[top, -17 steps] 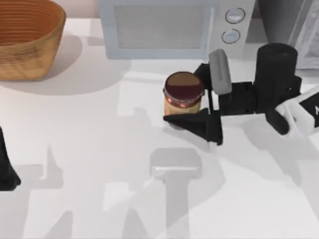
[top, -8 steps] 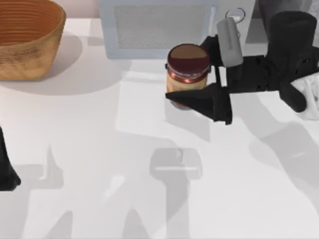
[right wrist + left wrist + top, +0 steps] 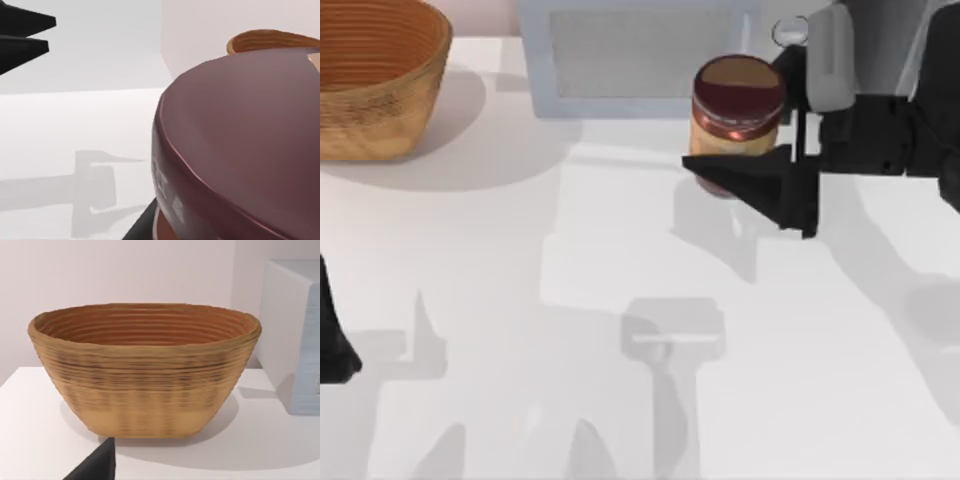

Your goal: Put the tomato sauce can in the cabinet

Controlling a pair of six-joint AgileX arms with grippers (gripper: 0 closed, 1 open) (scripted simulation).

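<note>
The tomato sauce can (image 3: 738, 105), with its maroon top, red band and yellow label, hangs above the table in front of the microwave's knob side. My right gripper (image 3: 765, 112) is shut on it, a black finger (image 3: 760, 182) on the near side and a grey pad (image 3: 828, 60) on the far side. In the right wrist view the can's maroon top (image 3: 240, 140) looms close, with a black finger (image 3: 25, 30) beyond it. The cabinet (image 3: 942, 35) shows at the back right corner, dark grey with a light ridged door panel. My left arm (image 3: 330, 340) is parked at the left edge.
A pale microwave (image 3: 640, 50) with round knobs (image 3: 790, 30) stands at the back centre. A woven basket (image 3: 375, 75) sits at the back left, and also faces the left wrist camera (image 3: 145, 370). Shadows lie on the white table (image 3: 520, 300).
My right gripper has lifted the can and carried it right and toward the back, from the table's middle to in front of the microwave's knobs. The left arm has not moved.
</note>
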